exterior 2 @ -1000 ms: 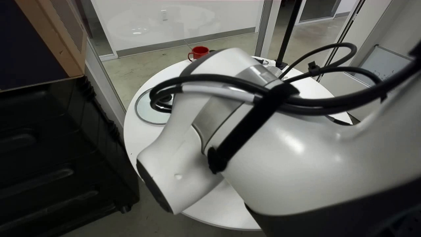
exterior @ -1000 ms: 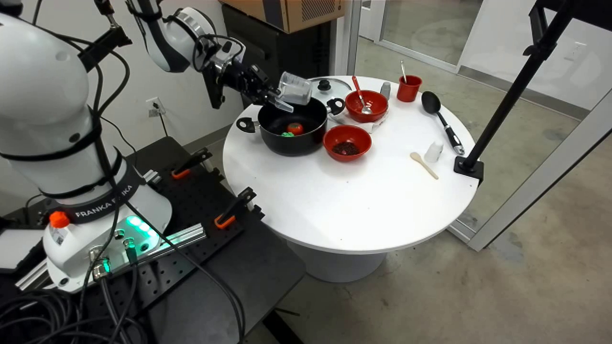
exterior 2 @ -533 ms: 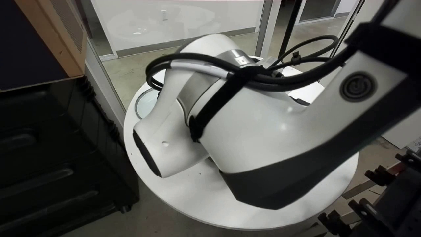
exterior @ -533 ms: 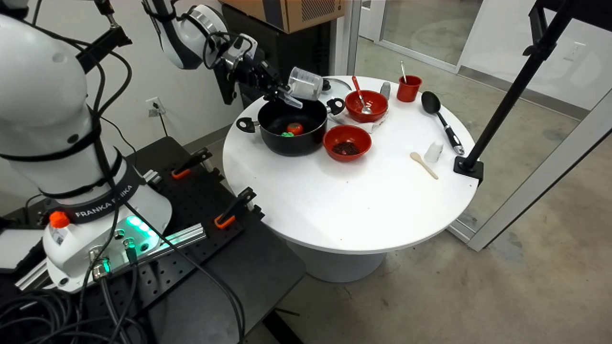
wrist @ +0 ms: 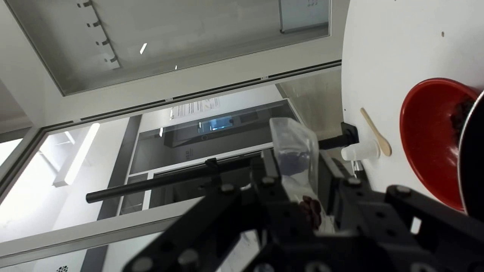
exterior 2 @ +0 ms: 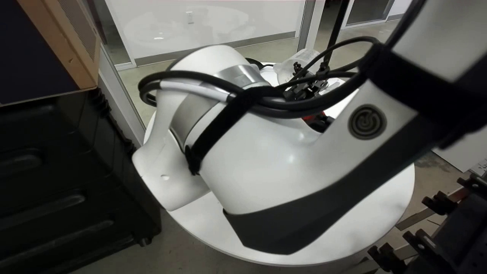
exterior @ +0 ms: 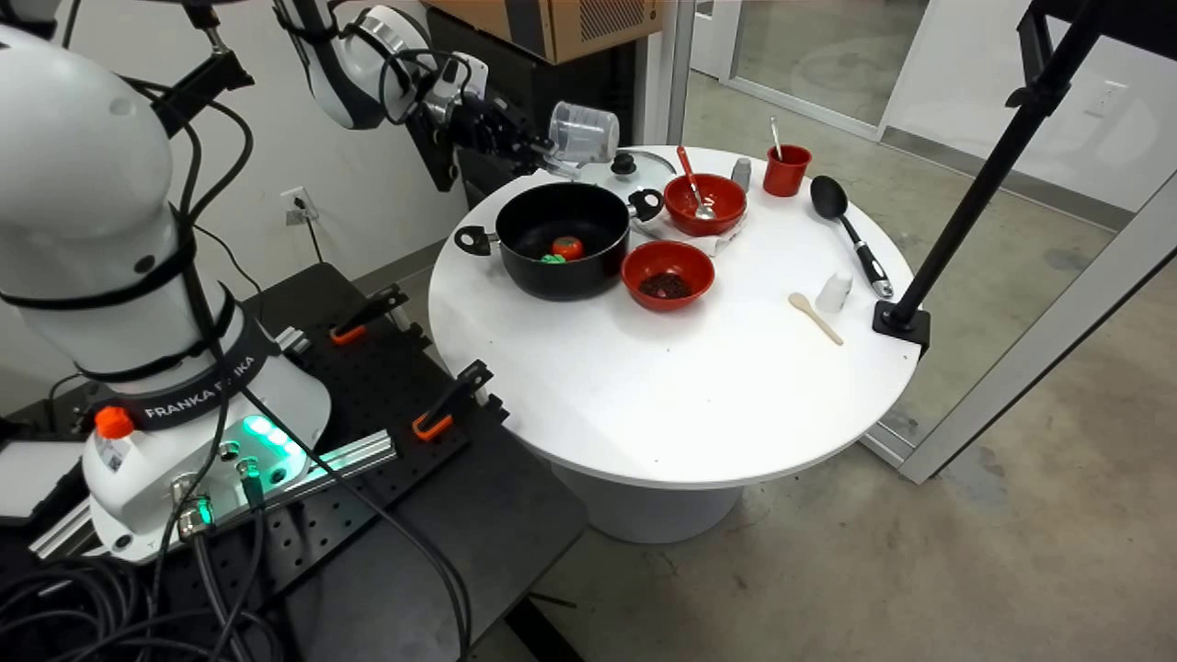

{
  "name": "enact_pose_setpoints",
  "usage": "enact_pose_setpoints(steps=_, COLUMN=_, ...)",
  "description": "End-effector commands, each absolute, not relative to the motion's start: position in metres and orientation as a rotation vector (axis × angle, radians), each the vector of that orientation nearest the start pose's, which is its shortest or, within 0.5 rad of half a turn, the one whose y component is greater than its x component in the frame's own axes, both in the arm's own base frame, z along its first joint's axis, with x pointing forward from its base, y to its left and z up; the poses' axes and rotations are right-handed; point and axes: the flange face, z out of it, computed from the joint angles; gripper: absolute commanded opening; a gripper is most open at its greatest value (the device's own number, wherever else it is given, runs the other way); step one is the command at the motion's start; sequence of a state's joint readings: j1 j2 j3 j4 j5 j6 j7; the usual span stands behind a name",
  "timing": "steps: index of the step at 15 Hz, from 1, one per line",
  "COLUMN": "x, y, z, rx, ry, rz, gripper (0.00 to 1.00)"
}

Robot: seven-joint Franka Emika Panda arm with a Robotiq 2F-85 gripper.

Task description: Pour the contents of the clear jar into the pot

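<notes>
Clear jar [exterior: 585, 133] has risen, exposing far rim of pot [exterior: 563, 281].
Fingers [wrist: 270, 164] clamped on it; wrist view crops pot.

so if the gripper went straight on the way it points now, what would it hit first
Probably the black pole across the table, with the clear jar leading in the gripper: in the wrist view the pole runs behind that grip. Depth is unclear, so it could just miss.
</notes>
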State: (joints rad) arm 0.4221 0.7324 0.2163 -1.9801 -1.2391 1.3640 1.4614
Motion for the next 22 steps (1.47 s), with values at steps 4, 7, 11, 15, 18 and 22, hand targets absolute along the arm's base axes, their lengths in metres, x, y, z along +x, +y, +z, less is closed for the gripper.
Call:
enact_pose_setpoints(steps=4, x=0.478, y=0.207, z=0.115, rx=1.57, ry=-0.094, rz=0.357, gripper=0.07)
enact_pose_setpoints(steps=7, x=0.478, y=0.208, z=0.113, rx=1.534, ry=-0.096, rz=0.364, gripper=0.07)
enact_pose_setpoints(steps=11, x=0.478, y=0.213, z=0.113, rx=1.491, ry=-0.093, rz=0.376, gripper=0.07)
enact_pose_setpoints(steps=15, x=0.477, y=0.218, z=0.115, rx=1.456, ry=-0.09, rz=0.393, gripper=0.07)
enact_pose_setpoints(steps=18, x=0.476, y=0.219, z=0.116, rx=1.431, ry=-0.09, rz=0.401, gripper=0.07)
enact_pose_setpoints(steps=22, x=0.475, y=0.215, z=0.115, rx=1.394, ry=-0.093, rz=0.39, gripper=0.07)
